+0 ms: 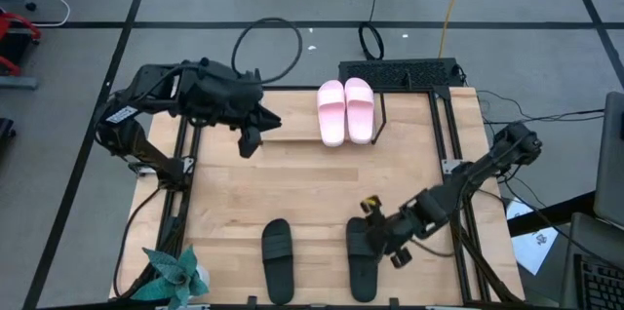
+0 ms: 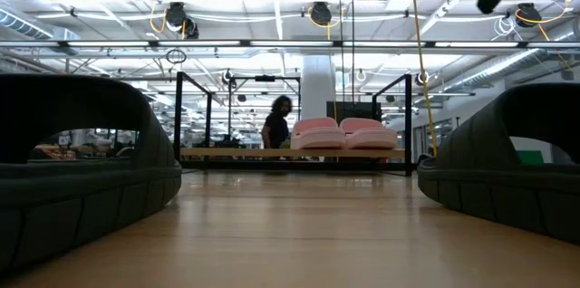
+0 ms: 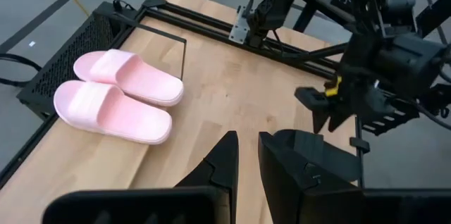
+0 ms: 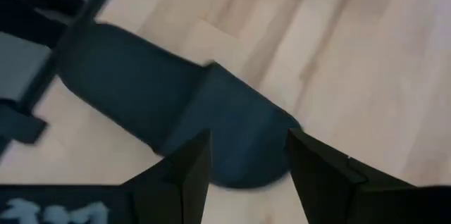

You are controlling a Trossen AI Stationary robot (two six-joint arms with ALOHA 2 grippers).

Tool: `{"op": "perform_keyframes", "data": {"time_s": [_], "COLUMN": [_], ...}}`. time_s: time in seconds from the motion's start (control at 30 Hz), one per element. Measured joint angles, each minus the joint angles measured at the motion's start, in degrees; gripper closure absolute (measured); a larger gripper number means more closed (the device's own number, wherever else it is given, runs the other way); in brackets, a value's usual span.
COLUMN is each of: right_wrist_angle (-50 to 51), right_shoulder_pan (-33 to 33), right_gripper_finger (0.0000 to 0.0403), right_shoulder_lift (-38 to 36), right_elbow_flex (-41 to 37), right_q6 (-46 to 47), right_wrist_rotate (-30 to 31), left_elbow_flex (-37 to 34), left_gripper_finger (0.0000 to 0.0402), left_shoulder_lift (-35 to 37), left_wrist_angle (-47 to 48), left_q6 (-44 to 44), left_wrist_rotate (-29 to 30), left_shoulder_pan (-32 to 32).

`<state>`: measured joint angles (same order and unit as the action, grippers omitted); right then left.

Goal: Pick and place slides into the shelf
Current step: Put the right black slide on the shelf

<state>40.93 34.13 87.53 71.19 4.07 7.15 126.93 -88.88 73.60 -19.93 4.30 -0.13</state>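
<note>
The pale pink pair lies side by side, soles down, on the shelf's light wooden base, beside its black rod end loop; it also shows in the left wrist view and the low view. Two black slides rest flat near the table's near edge, one to the left and one to the right. My left gripper hovers left of the pink pair, its fingers a narrow gap apart. My right gripper is open above the right black slide's far end, a finger on either side, touching nothing.
A potted plant stands at the near left corner. A black mesh box sits behind the far edge. Black frame rails run along both table sides. A person stands in the room beyond. Bare wood lies mid-table.
</note>
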Motion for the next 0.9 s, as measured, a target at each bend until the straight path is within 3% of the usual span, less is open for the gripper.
{"op": "perform_keyframes", "data": {"time_s": [0.33, 0.63, 0.9], "right_wrist_angle": [-11.19, -11.84, -7.67], "right_shoulder_pan": [1.55, 4.49, 5.69], "right_gripper_finger": [0.0229, 0.0229, 0.0237], "right_shoulder_lift": [2.55, 8.19, 12.89], "right_elbow_flex": [-0.01, 0.00, 0.00], "right_q6": [12.54, 20.32, 23.59], "right_wrist_rotate": [0.03, 0.12, 0.84], "left_elbow_flex": [0.00, -0.11, -0.04], "left_gripper_finger": [0.0350, 0.0350, 0.0350], "left_shoulder_lift": [-0.56, -4.66, -8.57], "left_wrist_angle": [0.22, 3.68, 4.50], "left_q6": [-2.07, -6.48, -7.24], "left_wrist_rotate": [0.91, 1.58, 3.99], "left_shoulder_pan": [-5.29, -14.32, -18.00]}}
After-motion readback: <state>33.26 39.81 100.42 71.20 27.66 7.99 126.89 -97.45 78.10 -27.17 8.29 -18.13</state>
